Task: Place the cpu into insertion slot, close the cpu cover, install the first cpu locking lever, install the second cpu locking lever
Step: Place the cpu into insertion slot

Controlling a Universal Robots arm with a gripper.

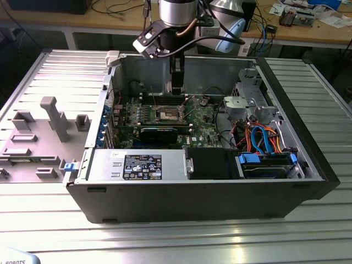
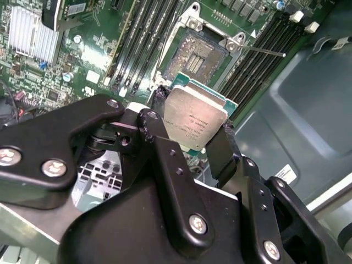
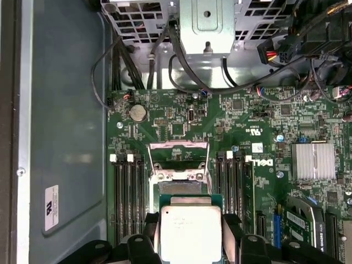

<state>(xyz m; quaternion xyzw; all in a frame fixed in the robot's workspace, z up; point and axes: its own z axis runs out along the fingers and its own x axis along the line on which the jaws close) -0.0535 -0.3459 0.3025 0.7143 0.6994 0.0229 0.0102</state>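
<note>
Fingers [image 2: 170,159] of the hand [image 2: 192,124] clamp the cpu [image 3: 190,234] by its edges, so it hangs flat over the insertion slot [image 2: 196,55]. The cpu cover [image 3: 179,159] stands open to admit it.

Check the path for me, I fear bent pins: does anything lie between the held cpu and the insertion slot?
Nothing visible does. The gripper holds the cpu by its edges over the insertion slot, whose dark centre lies bare in the second wrist view; the cpu cover looks swung open.
</note>
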